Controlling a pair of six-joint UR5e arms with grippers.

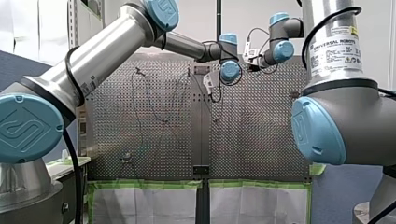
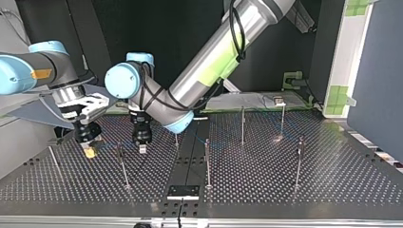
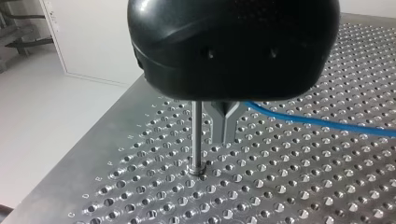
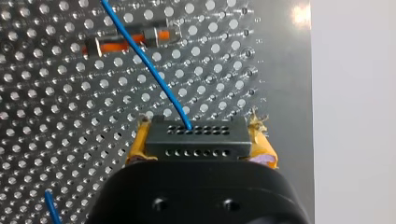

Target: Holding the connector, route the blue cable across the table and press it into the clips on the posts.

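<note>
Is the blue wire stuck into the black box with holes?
Yes, the blue cable runs into a hole in the black connector that my right tool clamps.

At the top view's left stands my right gripper point(image 2: 89, 152), my left gripper point(image 2: 142, 148) just beside it — a post point(image 2: 122, 164) between them. The connector point(image 4: 194, 140) sits between my right gripper's fingers, the cable point(image 4: 144, 60) leading ahead.
</note>
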